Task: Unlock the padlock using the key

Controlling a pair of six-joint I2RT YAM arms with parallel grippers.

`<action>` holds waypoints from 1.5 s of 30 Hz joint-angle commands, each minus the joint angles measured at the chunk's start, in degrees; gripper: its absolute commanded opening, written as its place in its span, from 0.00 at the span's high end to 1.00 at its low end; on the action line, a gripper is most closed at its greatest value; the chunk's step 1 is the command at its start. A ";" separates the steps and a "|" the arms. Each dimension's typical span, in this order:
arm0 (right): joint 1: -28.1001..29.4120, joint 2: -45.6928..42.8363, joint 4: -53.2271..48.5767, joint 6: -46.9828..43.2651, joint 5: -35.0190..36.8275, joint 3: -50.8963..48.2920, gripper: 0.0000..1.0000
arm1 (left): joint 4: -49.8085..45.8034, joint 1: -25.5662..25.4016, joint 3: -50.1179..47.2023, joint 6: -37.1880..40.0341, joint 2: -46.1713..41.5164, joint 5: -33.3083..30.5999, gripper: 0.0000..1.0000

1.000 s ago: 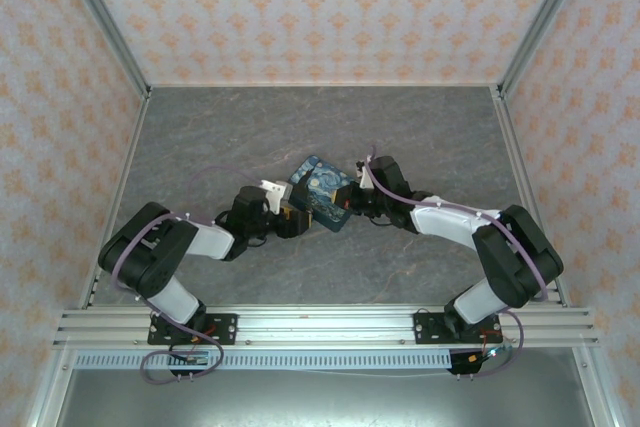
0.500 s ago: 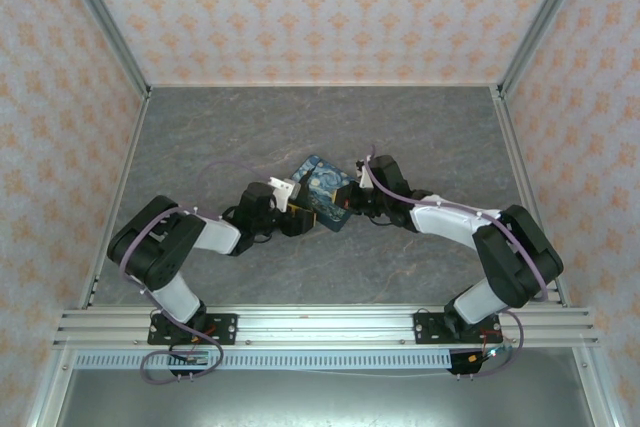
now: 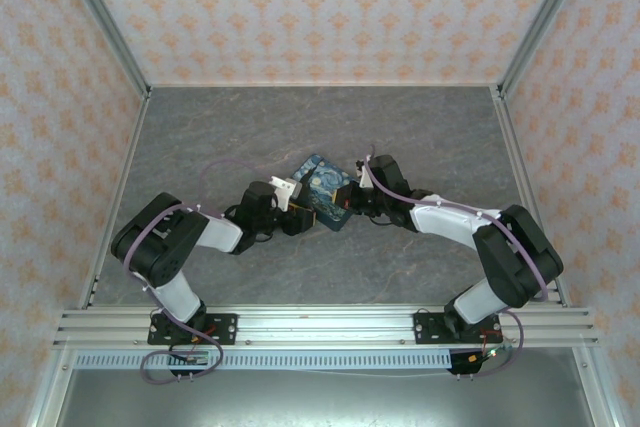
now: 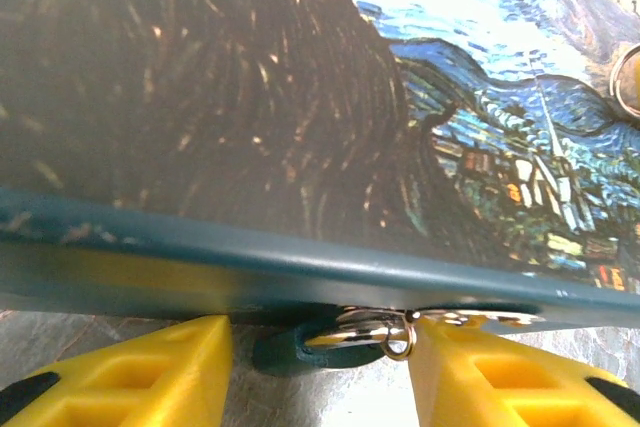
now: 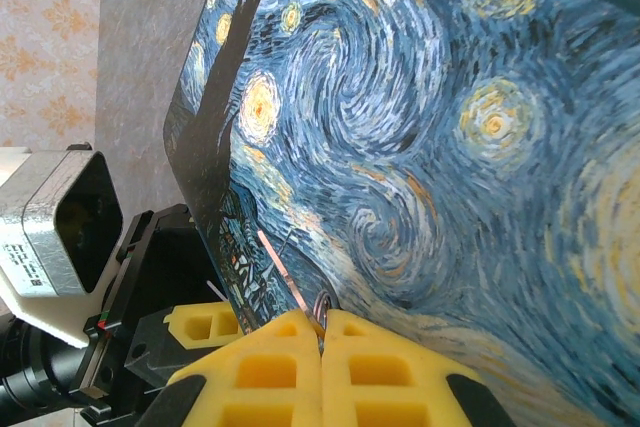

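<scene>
From the overhead feed I see the grey marbled table (image 3: 200,147) with both arms bent inward to meet at its middle. Between them sits the starry-night tin (image 3: 325,187), lying flat on the surface, the left arm at its near-left side and the right arm at its right side.

On the left wrist feed, the left gripper (image 4: 320,342) has its yellow fingers (image 4: 150,367) spread apart below the tin's teal edge, clamping nothing. On the right wrist feed, the right gripper (image 5: 320,329) is pressed fully closed against the painted face of the tin.

The padlock (image 4: 285,355) lies in the gap between the left fingers, tucked just under the tin's edge, clear of the left finger. Its small metal ring (image 4: 392,332) sits just beside the other finger; I cannot tell if they touch. Another tiny ring (image 5: 322,303) shows at the right fingertips; I cannot tell whether it is pinched.
</scene>
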 commanded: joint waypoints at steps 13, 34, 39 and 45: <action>0.09 0.58 -3.35 -0.97 2.31 -0.03 1.00 | -0.21 -2.32 0.22 0.00 1.09 1.70 0.52; 0.04 0.08 -2.66 -0.70 2.27 -0.64 1.00 | -1.12 -3.63 -0.36 -1.56 0.41 -2.35 0.56; 0.05 -0.07 -2.51 -0.59 2.23 -0.81 1.00 | -1.56 -3.73 -0.74 -1.57 -0.29 -2.78 0.57; 0.10 -0.56 -2.59 -0.53 2.36 -0.98 1.00 | -3.57 -4.49 -0.30 -0.75 -0.76 -4.35 0.59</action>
